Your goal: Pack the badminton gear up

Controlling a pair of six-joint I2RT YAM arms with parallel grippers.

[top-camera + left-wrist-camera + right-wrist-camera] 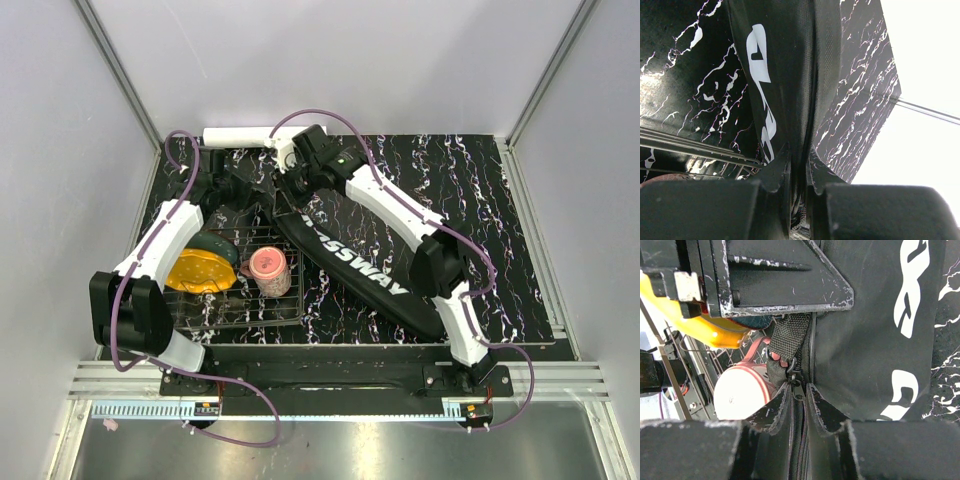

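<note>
Across the tabletop, from back centre toward the near-right corner, lies the CROSSWAY bag, contents hidden. The left pincer is clamped on its edge; the right pincer sits nearly shut around the zipper pull. A slack edge could jam the zip or let the pull slip free. The wire basket holds the pink cup and the yellow-black object.

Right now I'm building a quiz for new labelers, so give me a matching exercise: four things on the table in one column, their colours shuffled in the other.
Things:
1. bag
2. cup
3. tube
4. disc

Colours:
A. white
B. yellow
C. black with white letters
D. pink

Pairs: 1-C, 2-D, 3-A, 4-B
</note>
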